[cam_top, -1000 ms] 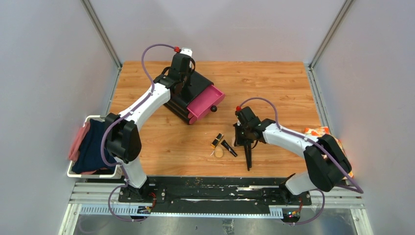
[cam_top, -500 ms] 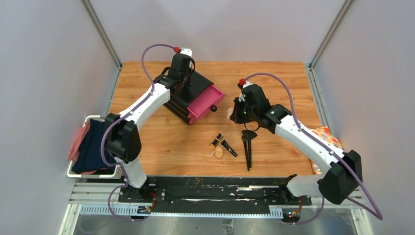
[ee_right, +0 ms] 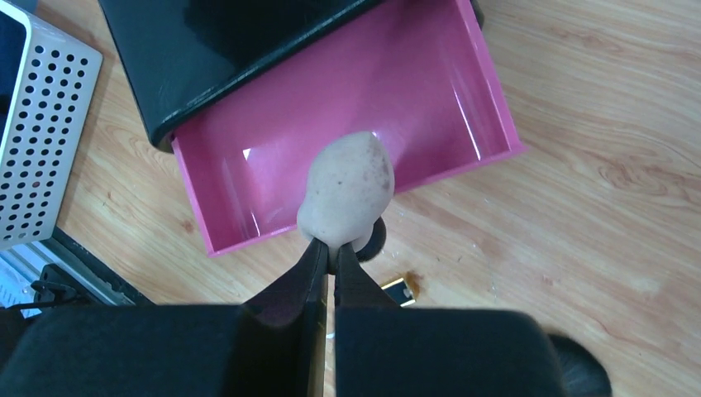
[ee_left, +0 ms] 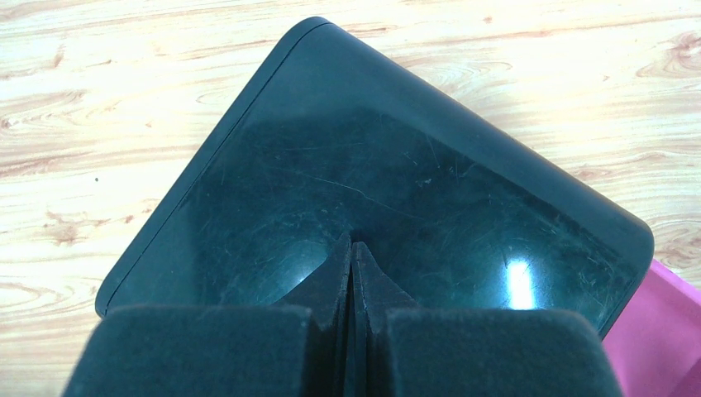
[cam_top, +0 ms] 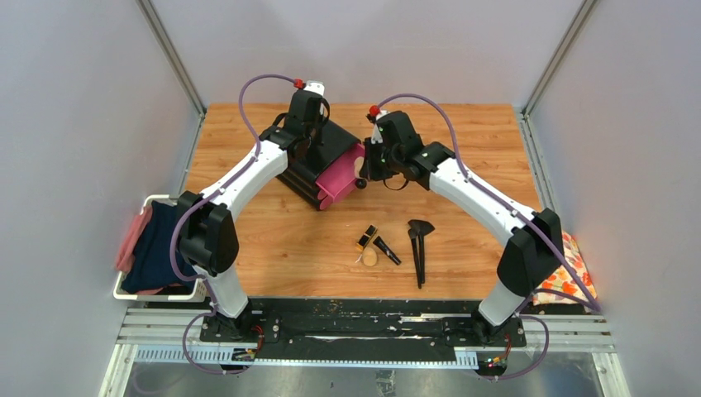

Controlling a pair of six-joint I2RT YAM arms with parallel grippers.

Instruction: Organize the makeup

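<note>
My right gripper (cam_top: 364,168) is shut on a beige egg-shaped sponge (ee_right: 347,188) and holds it above the open pink drawer (ee_right: 347,107) of the black box (cam_top: 331,145). My left gripper (ee_left: 353,248) is shut and empty, pressed on the box's glossy top (ee_left: 372,165). On the table lie the second beige sponge (cam_top: 369,258), the black-and-gold case (cam_top: 366,238), the short black tube (cam_top: 386,250) and the black long-handled brushes (cam_top: 418,248).
A white basket (cam_top: 157,289) with dark and pink cloth stands at the left edge. An orange floral cloth (cam_top: 562,273) lies at the right edge. The drawer has a black knob (cam_top: 361,184).
My right arm has lifted the sponge from near the brushes and carried it back and left to over the open pink drawer. The left arm has not moved.
</note>
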